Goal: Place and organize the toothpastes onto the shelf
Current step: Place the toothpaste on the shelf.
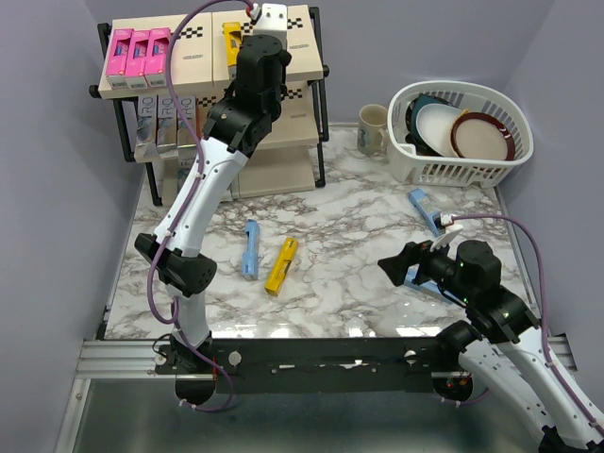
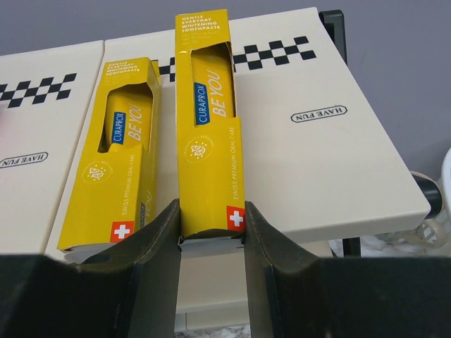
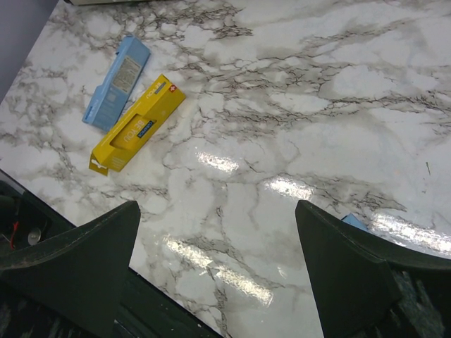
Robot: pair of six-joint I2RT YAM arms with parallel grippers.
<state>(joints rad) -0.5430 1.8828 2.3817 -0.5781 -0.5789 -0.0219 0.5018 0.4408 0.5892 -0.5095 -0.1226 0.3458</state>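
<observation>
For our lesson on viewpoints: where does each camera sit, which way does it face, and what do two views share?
Top external: high behind the robot, looking down on the marble table, shelf, left arm and right arm.
Left wrist: at the shelf's top, facing a held yellow carton between the left hand's fingers.
Right wrist: above the table, looking down past the open right hand.
Shared: top and right wrist both show the loose yellow carton and blue carton.

One yellow carton (image 2: 208, 127) lies beside another atop the shelf (image 2: 338, 162), pink cartons (image 1: 140, 52) further left.
</observation>
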